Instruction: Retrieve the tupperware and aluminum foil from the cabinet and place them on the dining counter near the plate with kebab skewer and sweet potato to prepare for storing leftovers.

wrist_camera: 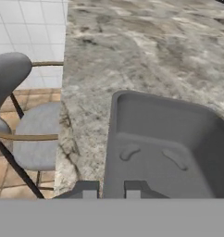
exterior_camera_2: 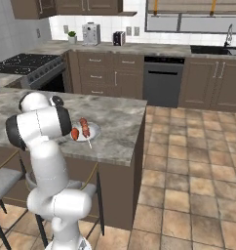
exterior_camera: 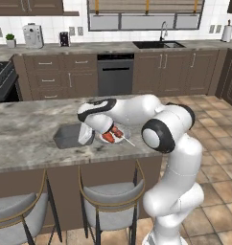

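No brand, label or writing can be read on anything here. The tupperware [exterior_camera: 70,136] is a grey, opaque rectangular tub with flared walls and a rolled rim, standing upright on the desk [exterior_camera: 27,129], a long grey-brown marbled stone top on a dark brown base. In the hand view the tub's floor [wrist_camera: 155,162] shows 2 shallow moulded bumps, and its near wall runs up between the dark fingertips [wrist_camera: 88,190].

The hand [exterior_camera: 85,136] hangs over the tub's right end, its 2 fingers drawn in tight on the tupperware's rim wall, 1 finger outside and 1 inside.

Just right of the tub, partly behind the white forearm, sits the plate [exterior_camera: 123,139], small, round and white. On it lies the kebab skewer [exterior_camera_2: 84,126], reddish-brown chunks in a row on a thin pale stick that juts past the plate's edge, and beside it the sweet potato [exterior_camera_2: 74,133], a short orange-red oblong. Tub and plate are close together near the desk's front edge; whether they touch I cannot tell.

Below the desk stand 2 stools [exterior_camera: 110,201] with smooth grey padded seats, curved wooden-edged backs and thin dark legs on a terracotta tile floor [exterior_camera_2: 188,171].
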Controlling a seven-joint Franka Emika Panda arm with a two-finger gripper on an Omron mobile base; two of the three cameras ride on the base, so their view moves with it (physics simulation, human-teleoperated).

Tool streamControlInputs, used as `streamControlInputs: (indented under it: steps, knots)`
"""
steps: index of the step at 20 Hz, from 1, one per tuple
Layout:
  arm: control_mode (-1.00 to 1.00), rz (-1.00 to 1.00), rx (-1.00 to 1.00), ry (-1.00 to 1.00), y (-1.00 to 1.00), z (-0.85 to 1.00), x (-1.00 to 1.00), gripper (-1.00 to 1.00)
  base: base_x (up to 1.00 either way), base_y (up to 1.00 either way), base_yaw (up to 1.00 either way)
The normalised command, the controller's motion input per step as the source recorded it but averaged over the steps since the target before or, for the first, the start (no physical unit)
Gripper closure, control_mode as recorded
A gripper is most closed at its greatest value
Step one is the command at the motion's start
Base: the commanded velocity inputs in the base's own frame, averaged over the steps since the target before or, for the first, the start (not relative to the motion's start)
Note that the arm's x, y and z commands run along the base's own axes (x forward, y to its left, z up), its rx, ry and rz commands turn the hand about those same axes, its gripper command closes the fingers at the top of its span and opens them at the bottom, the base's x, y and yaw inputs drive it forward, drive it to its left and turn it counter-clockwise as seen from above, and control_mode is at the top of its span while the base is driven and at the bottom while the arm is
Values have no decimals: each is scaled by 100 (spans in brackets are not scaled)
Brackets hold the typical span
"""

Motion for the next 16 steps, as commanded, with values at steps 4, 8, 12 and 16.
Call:
streamControlInputs:
  steps: [4,8,12,16]
  knots:
    - [-100,0,0,0,15,-45,39,100,0,0,0]
    - [-100,0,0,0,30,-33,51,100,0,0,0]
    - [-100,0,0,0,15,-27,48,100,0,0,0]
    - [-100,0,0,0,-4,-25,27,100,0,0,0]
